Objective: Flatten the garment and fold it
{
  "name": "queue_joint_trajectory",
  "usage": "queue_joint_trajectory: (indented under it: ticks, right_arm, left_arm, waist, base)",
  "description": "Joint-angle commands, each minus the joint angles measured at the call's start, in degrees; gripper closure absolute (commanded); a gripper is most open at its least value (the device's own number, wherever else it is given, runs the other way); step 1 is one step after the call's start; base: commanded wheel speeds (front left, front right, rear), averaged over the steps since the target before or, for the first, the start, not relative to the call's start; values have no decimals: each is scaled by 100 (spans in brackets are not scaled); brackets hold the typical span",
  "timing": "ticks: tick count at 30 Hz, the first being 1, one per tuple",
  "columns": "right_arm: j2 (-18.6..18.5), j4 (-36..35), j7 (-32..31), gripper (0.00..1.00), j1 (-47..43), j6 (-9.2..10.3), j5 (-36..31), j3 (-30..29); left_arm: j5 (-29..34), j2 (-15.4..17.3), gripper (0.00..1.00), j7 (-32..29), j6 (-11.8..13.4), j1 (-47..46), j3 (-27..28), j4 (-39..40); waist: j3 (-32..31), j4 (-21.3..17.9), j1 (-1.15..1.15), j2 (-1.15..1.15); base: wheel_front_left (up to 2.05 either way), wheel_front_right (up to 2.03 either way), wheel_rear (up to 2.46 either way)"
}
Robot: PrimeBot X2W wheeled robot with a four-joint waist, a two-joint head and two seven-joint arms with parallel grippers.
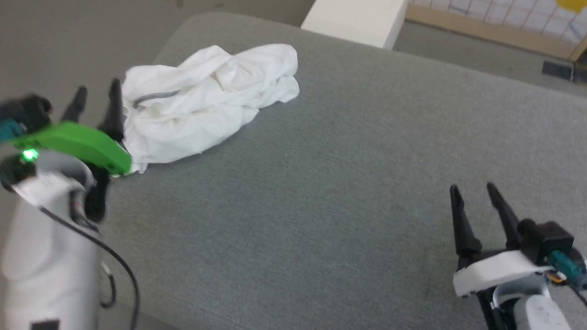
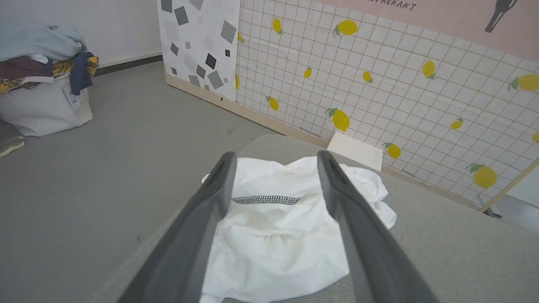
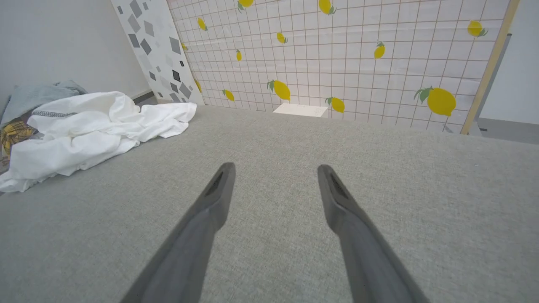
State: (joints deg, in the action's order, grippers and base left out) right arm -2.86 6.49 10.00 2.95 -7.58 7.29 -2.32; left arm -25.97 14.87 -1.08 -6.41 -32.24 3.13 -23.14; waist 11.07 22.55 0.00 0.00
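Dark long-fingered left gripper (image 2: 276,155), spread, close by crumpled white thin-fabric shirt (image 1: 206,101) on grey cloth surface (image 1: 321,192); right gripper (image 1: 472,187) spread, well apart. Flattening, folding not yet begun.

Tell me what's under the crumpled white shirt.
The shirt lies bunched on the grey fabric surface. Anything beneath its folds is covered and cannot be seen.

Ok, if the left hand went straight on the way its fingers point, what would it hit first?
Most likely the crumpled white garment: in the left wrist view the open left hand frames it between its fingers. Depth is unclear, so it could just skim the top.
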Motion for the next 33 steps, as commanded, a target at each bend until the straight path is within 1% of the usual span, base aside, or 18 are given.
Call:
queue_joint_trajectory:
  ticks: [1, 5, 8, 10, 13, 15, 21, 24, 25, 26, 28, 33]
  right_arm:
    - [-1, -126, -79, 0, 146, 9, -98, -28]
    - [-1, -448, -297, 0, 254, 9, -281, -74]
    - [-1, -667, -416, 0, 316, 9, -377, -101]
    - [-1, -781, -471, 0, 363, 9, -422, -122]
    - [-1, -907, -514, 0, 405, 9, -461, -146]
    - [-1, -972, -546, 0, 419, 9, -485, -172]
    - [-1, -1009, -578, 0, 434, 9, -499, -183]
    - [-1, -1002, -580, 0, 457, 9, -494, -172]
    - [-1, -1000, -581, 0, 456, 9, -497, -178]
    - [-1, -997, -583, 0, 454, 9, -499, -170]
    - [-1, -970, -589, 0, 443, 9, -500, -142]
    - [-1, -796, -518, 0, 407, 9, -402, -82]
  left_arm:
    - [-141, 133, 0, -222, -39, -280, 13, -170]
    - [-553, 348, 0, -861, -72, -850, 68, -703]
    - [-783, 471, 0, -1544, -86, -1123, -32, -1074]
    - [-814, 552, 0, -1794, -64, -1266, -51, -1243]
    - [-868, 571, 0, -2141, -32, -1396, -109, -1467]
    - [-921, 509, 0, -2518, 6, -1428, -199, -1644]
    - [-1064, 308, 0, -3447, 309, -1291, -332, -2164]
    - [-1127, 234, 0, -3523, 338, -1206, -332, -2264]
    - [-1115, 225, 61, -3424, 323, -1199, -339, -2243]
    - [-1085, 241, 100, -3262, 320, -1197, -328, -2207]
    - [-1014, 293, 100, -2895, 318, -1202, -303, -2137]
    - [-759, 530, 100, -1599, 443, -1483, -118, -1737]
  waist:
    - [620, -331, 0, 0]
    - [1098, -528, 0, 0]
    - [1422, -646, 0, 0]
    - [1610, -696, 0, 0]
    - [1803, -744, 0, 0]
    - [1921, -741, 0, 0]
    - [1977, -713, 0, 0]
    - [1952, -688, 0, 0]
    - [1928, -658, 0, 0]
    - [1908, -644, 0, 0]
    - [1830, -611, 0, 0]
    - [1476, -563, 0, 0]
  base:
    - [0, 0, 0]
    - [0, 0, 0]
    - [0, 0, 0]
    - [0, 0, 0]
    - [0, 0, 0]
    - [0, 0, 0]
    - [0, 0, 0]
    - [0, 0, 0]
    - [0, 0, 0]
    - [0, 0, 0]
    - [0, 0, 0]
    - [0, 0, 0]
